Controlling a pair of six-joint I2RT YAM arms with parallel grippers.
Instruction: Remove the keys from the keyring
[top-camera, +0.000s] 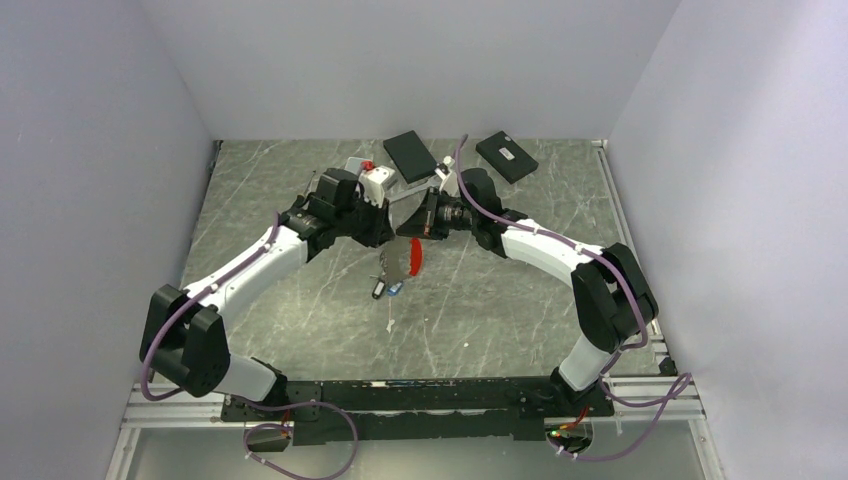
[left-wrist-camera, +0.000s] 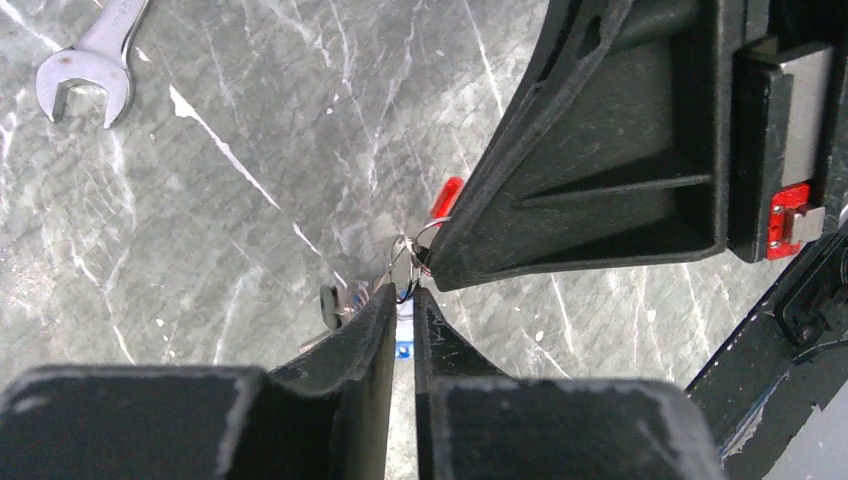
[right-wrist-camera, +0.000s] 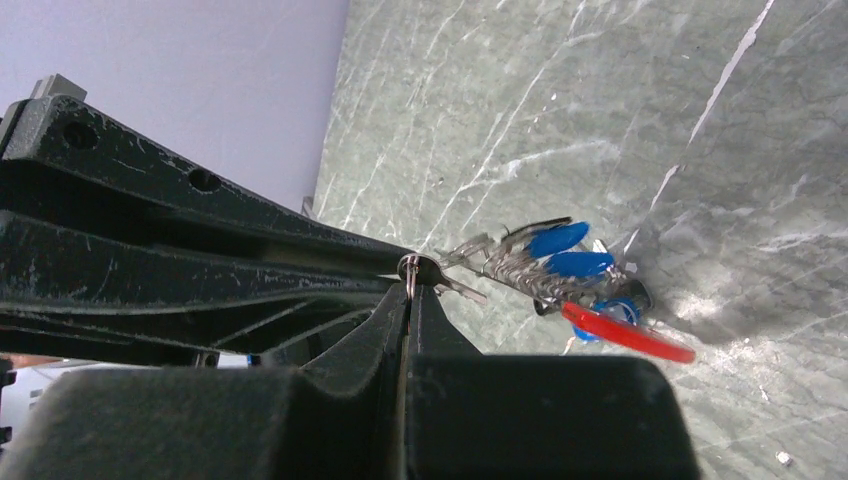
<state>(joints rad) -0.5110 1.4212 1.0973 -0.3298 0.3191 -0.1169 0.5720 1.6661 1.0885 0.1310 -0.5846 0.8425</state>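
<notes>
The keyring's thin grey ring (right-wrist-camera: 410, 276) is pinched at the tips of my right gripper (right-wrist-camera: 409, 292), which is shut on it. Its red clip (right-wrist-camera: 627, 332) and the blue-headed keys (right-wrist-camera: 562, 240) hang just beyond. In the left wrist view my left gripper (left-wrist-camera: 401, 296) is closed to a narrow slit on wire loops of the ring (left-wrist-camera: 424, 236). The red clip (left-wrist-camera: 446, 197) shows behind, and a blue key (left-wrist-camera: 404, 337) shows through the slit. From above, both grippers, left (top-camera: 386, 233) and right (top-camera: 413, 228), meet mid-table. The keys (top-camera: 390, 277) and red clip (top-camera: 415, 257) dangle below them.
A silver wrench (left-wrist-camera: 88, 70) lies on the marble top behind the left arm. Two black boxes (top-camera: 410, 155) (top-camera: 507, 156) and a white block with a red knob (top-camera: 374, 178) sit at the back. A small bit (top-camera: 390, 325) lies on the table in front.
</notes>
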